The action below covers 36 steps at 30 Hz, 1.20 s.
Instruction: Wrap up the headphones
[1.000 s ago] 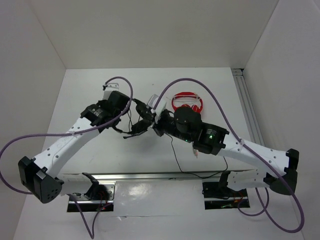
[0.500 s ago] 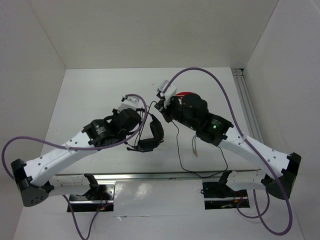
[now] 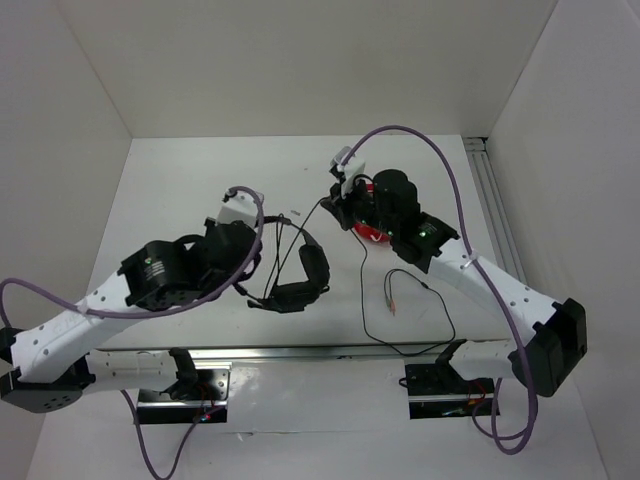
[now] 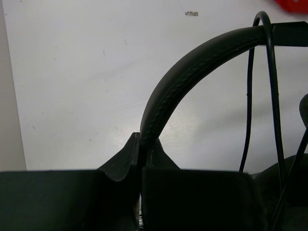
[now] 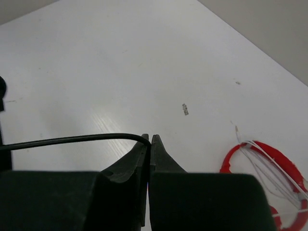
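My left arm has pulled back and my right arm has reached farther away. My left gripper (image 4: 140, 144) is pinching the band of the headphones (image 3: 312, 268), which sit just right of it, near the middle of the table (image 3: 180, 190). From there the cable (image 5: 72, 140) runs right to my right gripper (image 5: 149, 140), shut tight on it, arm stretched out.

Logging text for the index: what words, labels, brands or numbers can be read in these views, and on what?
None can be read.
A tiny dark mark on the table may be print, but it is too small to read.
No brand shows on the headphones.
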Available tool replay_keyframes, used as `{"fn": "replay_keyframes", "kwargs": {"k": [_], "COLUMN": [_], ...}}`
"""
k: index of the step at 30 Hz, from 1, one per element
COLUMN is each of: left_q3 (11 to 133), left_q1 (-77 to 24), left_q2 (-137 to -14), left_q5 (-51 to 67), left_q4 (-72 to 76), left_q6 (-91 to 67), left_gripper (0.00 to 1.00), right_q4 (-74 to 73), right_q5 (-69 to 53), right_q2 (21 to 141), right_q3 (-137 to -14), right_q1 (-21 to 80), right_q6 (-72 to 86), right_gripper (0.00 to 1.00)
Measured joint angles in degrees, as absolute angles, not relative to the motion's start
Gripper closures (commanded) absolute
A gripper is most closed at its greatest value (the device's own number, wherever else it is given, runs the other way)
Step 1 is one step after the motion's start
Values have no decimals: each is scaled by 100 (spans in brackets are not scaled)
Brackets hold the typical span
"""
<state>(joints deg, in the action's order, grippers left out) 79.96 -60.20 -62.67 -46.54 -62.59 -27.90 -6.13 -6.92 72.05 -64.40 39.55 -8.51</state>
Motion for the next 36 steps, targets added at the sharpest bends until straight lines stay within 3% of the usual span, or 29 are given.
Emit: {"fn": "replay_keyframes", "kwargs": {"k": [12,22,29,32,34,36], "left_q3": [9312,10165,10654,10910,11122,11537], "left_q1": [-5979,-6034,-6031,-5922,-5561,-4987], "left_q2": [-5686,-5861,-5843,-5981,-6176,-6539], "left_q5": [-4176,-4484,-5135,-5448,-5494,-5441], "left_q4": [-6729,-6694,-6914,-7085,-7102,-7113], "left_q6": [-2580,-3682,-4764,-5061,-5035,-4871], "left_gripper": [100,100,100,100,100,100], "right_q4": [1916,3815,4751,5247,5570,5848], "right_q5": [-3516,-3798,-3859,-3841,-3804,-3682], "right_q2": [8145,9664,10722,10805,10816,10816], "right_q3": [-6101,-5465,-4974,-4672,-4403,-4051], "right_q1": [3972,4364,4364,4372,4401,4499], "right_q6": [419,1448,2187,2373,2464,2547], "right_gripper": [92,76,77,83,95,100]}}
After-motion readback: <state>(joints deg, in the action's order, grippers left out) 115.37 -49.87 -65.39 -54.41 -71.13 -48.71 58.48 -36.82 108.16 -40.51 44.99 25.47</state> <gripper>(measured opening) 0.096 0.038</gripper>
